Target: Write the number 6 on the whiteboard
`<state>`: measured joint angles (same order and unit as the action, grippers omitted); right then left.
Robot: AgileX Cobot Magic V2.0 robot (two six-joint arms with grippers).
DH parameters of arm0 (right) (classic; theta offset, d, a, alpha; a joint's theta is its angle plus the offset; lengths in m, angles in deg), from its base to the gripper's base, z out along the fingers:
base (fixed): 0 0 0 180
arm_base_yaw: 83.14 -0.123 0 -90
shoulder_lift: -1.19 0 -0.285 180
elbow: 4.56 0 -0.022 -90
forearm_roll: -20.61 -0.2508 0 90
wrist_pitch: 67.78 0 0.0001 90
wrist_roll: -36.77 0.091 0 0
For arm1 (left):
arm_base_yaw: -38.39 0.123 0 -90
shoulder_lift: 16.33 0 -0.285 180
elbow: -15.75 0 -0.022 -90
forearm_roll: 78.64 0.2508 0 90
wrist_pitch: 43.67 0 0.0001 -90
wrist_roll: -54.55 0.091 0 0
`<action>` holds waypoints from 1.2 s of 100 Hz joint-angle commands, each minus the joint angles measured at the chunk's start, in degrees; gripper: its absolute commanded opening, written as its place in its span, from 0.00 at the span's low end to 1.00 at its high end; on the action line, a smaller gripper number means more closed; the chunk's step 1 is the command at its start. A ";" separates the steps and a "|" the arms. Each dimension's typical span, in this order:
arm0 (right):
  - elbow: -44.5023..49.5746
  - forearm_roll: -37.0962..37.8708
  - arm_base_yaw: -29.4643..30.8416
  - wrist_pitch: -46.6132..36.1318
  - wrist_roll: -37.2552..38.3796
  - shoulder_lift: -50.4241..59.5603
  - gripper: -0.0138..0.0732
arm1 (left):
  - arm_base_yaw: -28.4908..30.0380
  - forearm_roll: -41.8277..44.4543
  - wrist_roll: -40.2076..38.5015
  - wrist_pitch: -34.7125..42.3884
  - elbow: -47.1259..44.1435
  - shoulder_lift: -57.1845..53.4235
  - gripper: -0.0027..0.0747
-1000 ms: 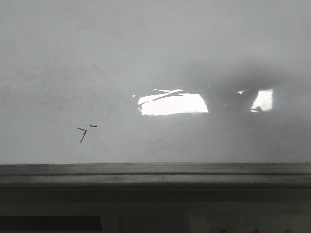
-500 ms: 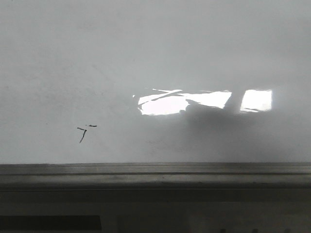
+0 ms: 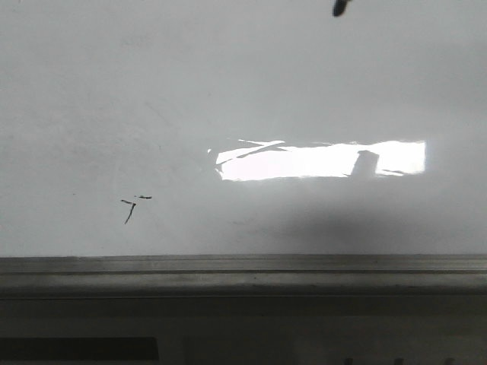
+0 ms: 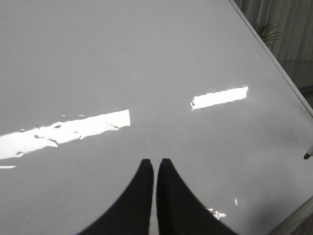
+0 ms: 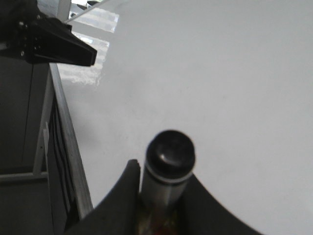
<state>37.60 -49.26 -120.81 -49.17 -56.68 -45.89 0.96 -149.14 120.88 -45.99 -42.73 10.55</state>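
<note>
The whiteboard [image 3: 228, 91] fills the front view, with a bright rectangular glare [image 3: 319, 160] and a grey metal ledge [image 3: 243, 274] along its near edge. No number 6 shows on it; only a tiny black "7"-like scribble [image 3: 133, 207] at the lower left. My right gripper [image 5: 164, 170] is shut on a grey marker [image 5: 170, 152] with a black end, held over the board. A dark marker tip [image 3: 340, 7] shows at the front view's top edge and at the edge of the left wrist view [image 4: 307, 155]. My left gripper [image 4: 153, 162] is shut and empty above the board.
The left arm [image 5: 49, 41] shows dark in the right wrist view, beside the board's grey frame edge [image 5: 73, 161]. Curtains and a plant [image 4: 269, 32] lie beyond the board's far edge.
The dark shadow over the right part of the glare has shrunk over the last second. The marker tip has come into the front view at its top edge.
</note>
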 commanded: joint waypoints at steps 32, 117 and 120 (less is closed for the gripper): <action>3.30 69.33 0.14 -20.75 77.21 8.01 0.09 | -0.23 -0.54 -0.45 1.35 1.54 0.46 0.01; 8.59 83.95 0.14 -44.79 89.92 -4.04 0.08 | -0.23 -0.54 -0.45 1.35 1.54 0.46 0.01; 8.59 84.39 0.14 -46.66 89.92 -5.82 0.08 | -0.23 -0.54 -0.45 1.35 1.54 0.46 0.01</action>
<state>47.67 32.89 -120.81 -86.48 33.25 -47.94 0.96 -149.14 120.77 -45.99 -42.73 10.55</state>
